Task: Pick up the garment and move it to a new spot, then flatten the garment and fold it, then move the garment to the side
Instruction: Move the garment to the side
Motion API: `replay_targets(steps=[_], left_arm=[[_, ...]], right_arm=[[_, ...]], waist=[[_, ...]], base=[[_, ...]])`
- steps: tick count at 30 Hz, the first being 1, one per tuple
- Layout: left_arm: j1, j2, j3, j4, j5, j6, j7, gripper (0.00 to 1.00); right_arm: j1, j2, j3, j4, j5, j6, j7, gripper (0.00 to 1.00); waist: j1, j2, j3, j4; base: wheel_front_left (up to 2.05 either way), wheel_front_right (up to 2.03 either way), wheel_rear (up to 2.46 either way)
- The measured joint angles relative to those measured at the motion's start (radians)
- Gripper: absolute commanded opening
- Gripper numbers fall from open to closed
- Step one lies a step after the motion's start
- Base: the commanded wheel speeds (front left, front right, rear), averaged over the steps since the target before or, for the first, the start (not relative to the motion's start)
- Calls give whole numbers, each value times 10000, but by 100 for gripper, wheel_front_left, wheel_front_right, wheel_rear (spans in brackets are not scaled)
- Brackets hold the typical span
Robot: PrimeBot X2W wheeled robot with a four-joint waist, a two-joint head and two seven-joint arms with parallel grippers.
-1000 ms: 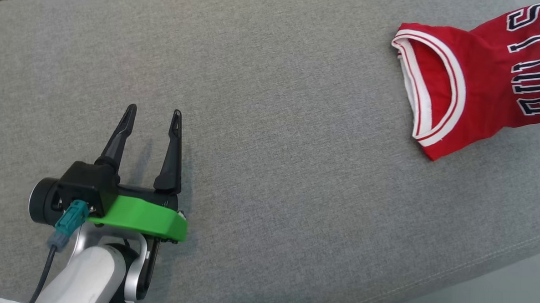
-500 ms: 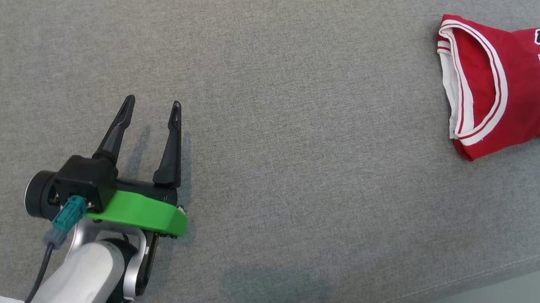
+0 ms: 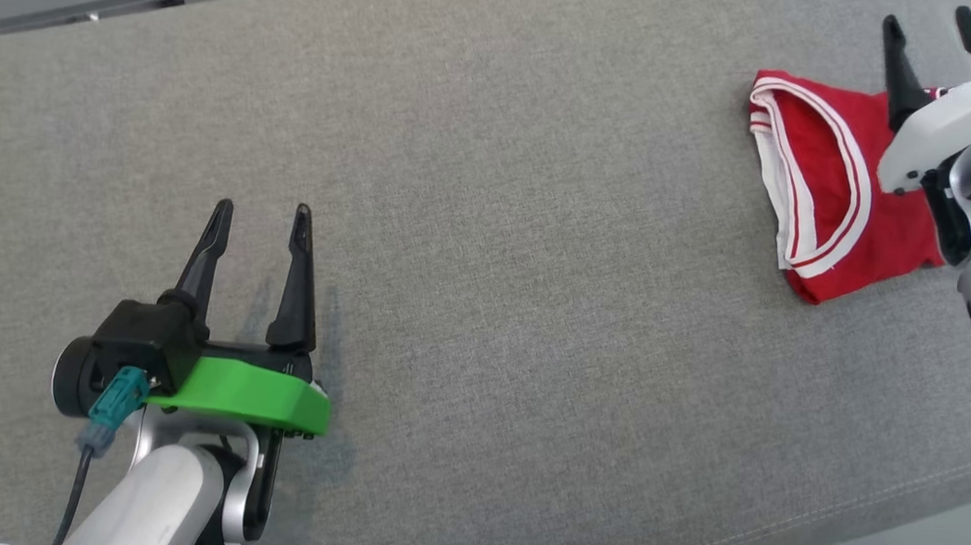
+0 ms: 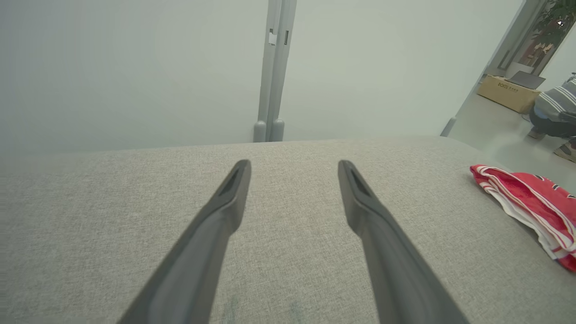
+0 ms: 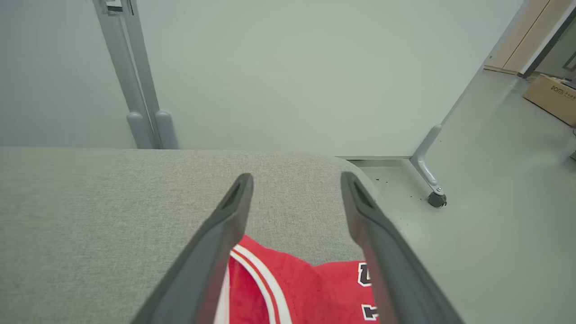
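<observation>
We see the wide grey cushion (image 3: 532,324) bare across its middle, its seamed front edge running at lower right. The red garment (image 3: 825,197) lies near the cushion's right end. Our right gripper (image 3: 928,17) hovers above it, fingers spread and empty. Our left gripper (image 3: 263,207), also spread and empty, is well apart.

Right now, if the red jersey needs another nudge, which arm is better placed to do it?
The right one. The right gripper hangs open just over the red jersey at the right end of the grey cushion. The left gripper, also open, is far off to the left.
</observation>
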Motion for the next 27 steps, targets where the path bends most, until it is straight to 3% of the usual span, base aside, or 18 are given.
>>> replay_targets(steps=[5, 12, 20, 27], left_arm=[[420, -105, 307, 462, -357, -59, -462, 100], [1049, -144, 738, 819, -740, -73, -830, 100], [1941, -148, 1126, 1085, -941, -263, -1053, 100], [2639, -324, 1404, 1329, -953, -351, -1137, 100]], right_arm=[[531, 192, 378, -1035, 476, 0, -65, 100], [1771, 671, -127, -2209, 522, 0, -109, 100], [4236, 1693, -1114, -3958, -345, 0, -12, 100], [6517, 2821, -1935, -6341, -1743, 0, 683, 100]], waist=[[0, 0, -765, 162], [0, 0, -1740, 515], [-1, 0, -2681, 1052], [-1, 0, -3166, 1516]], base=[[0, 0, 0], [0, 0, 0], [0, 0, 0], [0, 0, 0]])
